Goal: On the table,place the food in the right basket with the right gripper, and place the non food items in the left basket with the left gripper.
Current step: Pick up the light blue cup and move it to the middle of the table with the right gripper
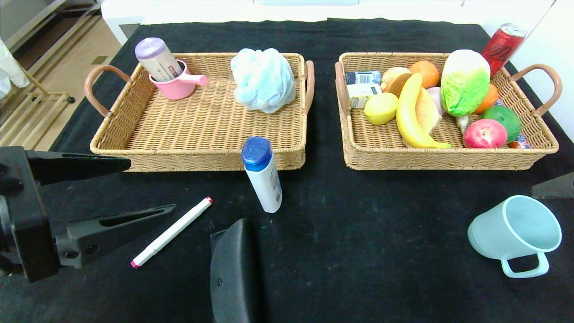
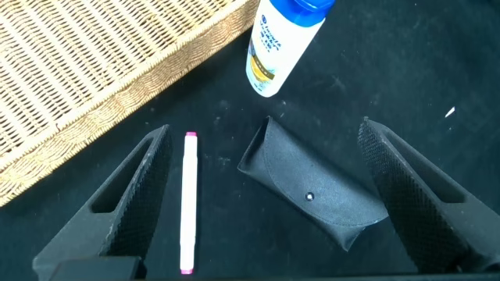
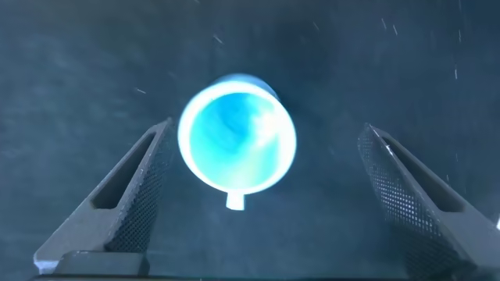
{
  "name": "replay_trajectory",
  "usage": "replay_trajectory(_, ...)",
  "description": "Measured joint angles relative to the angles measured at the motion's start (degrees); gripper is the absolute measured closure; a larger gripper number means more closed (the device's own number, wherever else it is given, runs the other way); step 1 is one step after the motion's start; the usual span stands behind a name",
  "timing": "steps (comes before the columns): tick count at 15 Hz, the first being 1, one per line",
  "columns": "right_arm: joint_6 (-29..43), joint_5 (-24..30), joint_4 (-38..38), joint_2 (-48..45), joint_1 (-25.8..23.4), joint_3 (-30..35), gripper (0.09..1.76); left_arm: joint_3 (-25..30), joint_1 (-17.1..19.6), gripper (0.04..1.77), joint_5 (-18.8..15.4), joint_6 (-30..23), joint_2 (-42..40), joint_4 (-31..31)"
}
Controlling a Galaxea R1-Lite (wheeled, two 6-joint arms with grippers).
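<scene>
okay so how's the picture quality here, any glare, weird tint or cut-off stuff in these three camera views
Head view: even light, sharp; far table edge blown out white, black case cut off at the bottom. Left wrist view: clear, marker and case crisp. Right wrist view: strong blue tint, mint cup glowing and soft-edged, speckled black cloth.

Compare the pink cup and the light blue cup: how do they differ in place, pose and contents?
The pink cup stands upright in the left basket; the light blue cup stands upright on the black tablecloth, outside both baskets. The pink cup holds a purple-capped tube; the light blue cup is empty. Both have one handle.
</scene>
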Motion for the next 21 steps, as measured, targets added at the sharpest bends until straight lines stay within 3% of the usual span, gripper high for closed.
replay_trajectory(9, -0.3, 5.0, -1.0, -0.1, -6.9, 8.9, 0.15, 0.1, -0.2, 0.09, 0.0, 0.1, 0.0, 0.0)
replay_trajectory(15, -0.2, 5.5, -11.2, 3.0, -7.9, 15.5, 0.14, 0.1, -0.2, 0.09, 0.0, 0.1, 0.0, 0.0)
replay_trajectory(21, -0.2, 5.3, -14.3, 7.7, -8.9, 17.1, 0.14, 0.1, -0.2, 0.09, 0.0, 0.1, 0.0, 0.0)
